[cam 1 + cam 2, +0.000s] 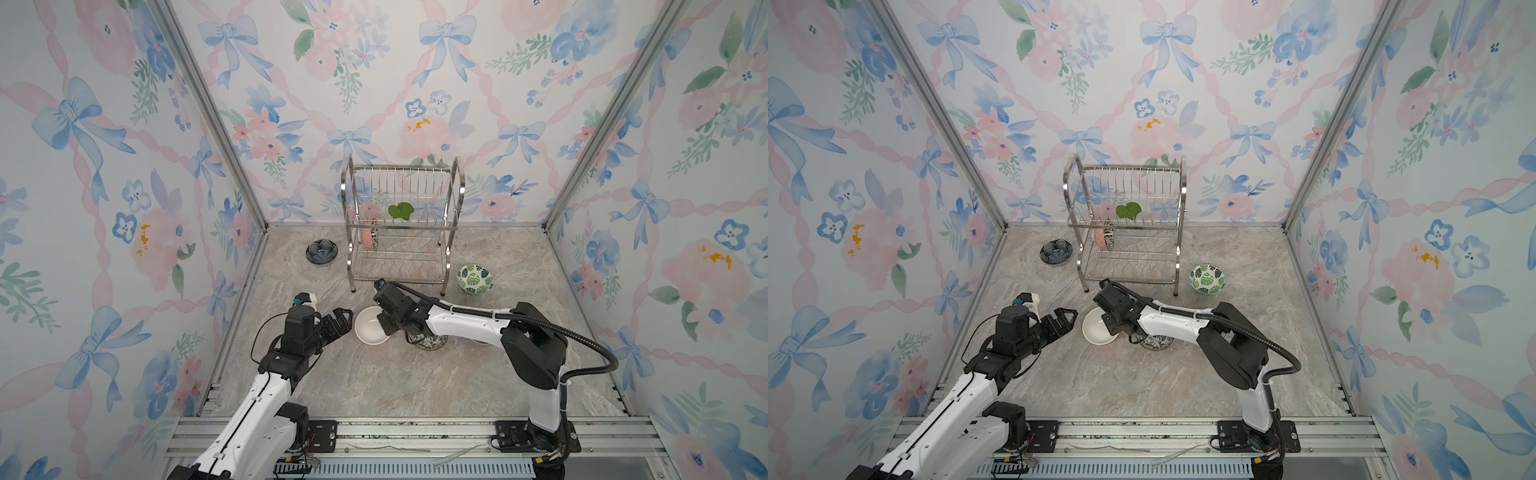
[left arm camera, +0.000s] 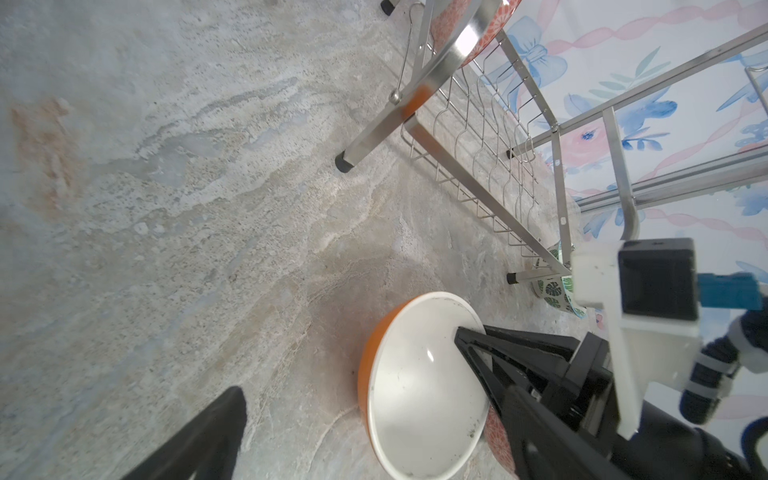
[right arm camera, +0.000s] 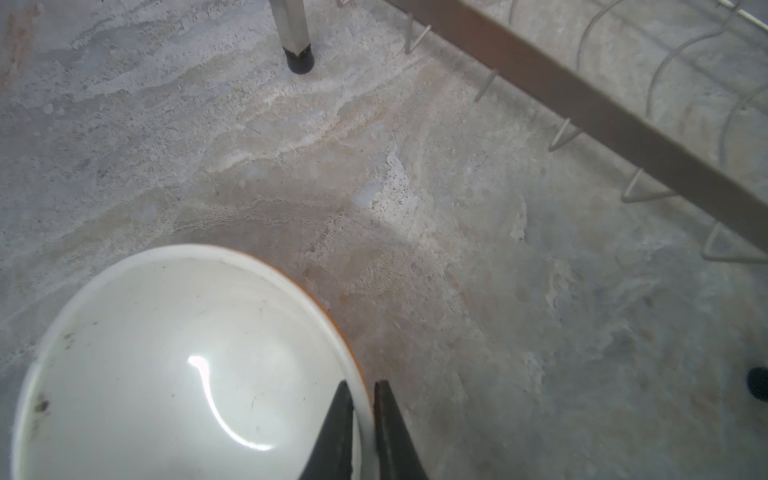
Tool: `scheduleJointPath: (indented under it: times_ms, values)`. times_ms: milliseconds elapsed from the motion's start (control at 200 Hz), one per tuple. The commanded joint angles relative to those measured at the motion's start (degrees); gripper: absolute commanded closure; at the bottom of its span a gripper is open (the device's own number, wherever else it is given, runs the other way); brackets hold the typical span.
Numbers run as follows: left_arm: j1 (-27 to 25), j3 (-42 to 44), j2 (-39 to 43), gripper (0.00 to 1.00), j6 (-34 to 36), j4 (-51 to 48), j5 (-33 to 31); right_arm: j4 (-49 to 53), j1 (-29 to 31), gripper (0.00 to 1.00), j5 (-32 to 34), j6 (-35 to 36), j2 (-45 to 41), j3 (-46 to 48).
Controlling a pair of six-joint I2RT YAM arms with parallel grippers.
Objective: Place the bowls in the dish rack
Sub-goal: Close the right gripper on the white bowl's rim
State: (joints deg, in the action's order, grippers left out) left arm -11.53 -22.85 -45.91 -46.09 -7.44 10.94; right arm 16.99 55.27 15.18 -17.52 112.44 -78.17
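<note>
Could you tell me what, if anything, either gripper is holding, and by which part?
The right gripper pinches the white bowl by its rim, one finger inside, one outside. The left gripper is open and holds nothing.

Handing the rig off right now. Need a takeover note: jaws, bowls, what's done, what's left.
Left gripper: open and empty, beside the white bowl.
Right gripper: jaws pinched on that bowl's rim, one inside and one outside. The bowl does not look lifted off the table.
Done: one pink-outside bowl stands on edge in the lower tier of the dish rack.
Left: the white bowl, the dark blue bowl left of the rack, the green-leaf bowl right of it, and the black-and-white floral bowl under the right arm, which may hide more.
</note>
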Motion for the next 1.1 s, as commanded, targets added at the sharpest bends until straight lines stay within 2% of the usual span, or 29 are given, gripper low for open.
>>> scheduleJointPath:
  times_ms: [0,335,475,770,890,985,1095]
  values:
    - [0.5,-2.0,0.0,0.02,2.0,-0.7,-0.2,4.6,-2.0,0.86,1.4,2.7,-2.4,2.2]
    - [0.5,-1.9,-1.3,0.02,2.3,1.4,1.2,7.4,-4.6,0.83,1.9,4.1,-1.9,2.6]
    - [0.5,-1.5,-0.9,0.02,2.6,1.4,0.8,7.9,-4.6,0.73,2.1,4.3,-1.4,2.2]
    - [0.4,-2.1,-0.5,0.02,3.0,2.2,2.6,10.2,-4.3,0.62,4.1,5.2,-3.5,0.6]
    - [0.5,-3.3,-1.0,0.02,4.6,2.1,2.0,11.2,-3.3,0.53,6.2,5.9,-5.6,-0.1]
    - [0.5,-4.3,-2.4,0.02,4.5,2.1,1.9,12.9,-2.5,0.41,7.9,6.5,-6.5,-1.2]
    - [0.5,-4.5,-3.3,0.02,4.0,2.6,2.4,14.1,-0.7,0.34,9.5,7.4,-7.8,-2.6]
